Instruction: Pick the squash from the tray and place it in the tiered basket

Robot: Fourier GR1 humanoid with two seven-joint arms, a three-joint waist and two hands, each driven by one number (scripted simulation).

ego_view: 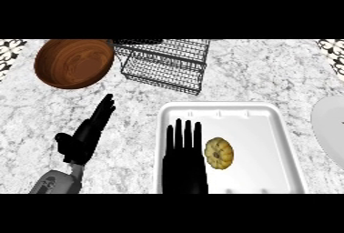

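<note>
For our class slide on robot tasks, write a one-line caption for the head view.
Open right hand over the white tray, beside the squash; wire tiered basket waits behind.

yellow squash [219,153], white tray [282,136], black wire basket [164,63]

The tray [282,136] lies on the counter [269,68] toward its near edge, right of the middle. The squash [219,153] lies in the tray, nearer its left wall and its near end. The right hand [183,159] is over the tray's left part, just left of the squash, fingers pointing toward the far edge. The left hand [87,134] is over the bare counter, left of the tray and apart from it. The tiered basket [164,61] stands at the far edge, behind the tray. A bowl [73,63] sits left of the basket, just beside it. A plate [329,127] lies at the right edge, right of the tray.
</note>
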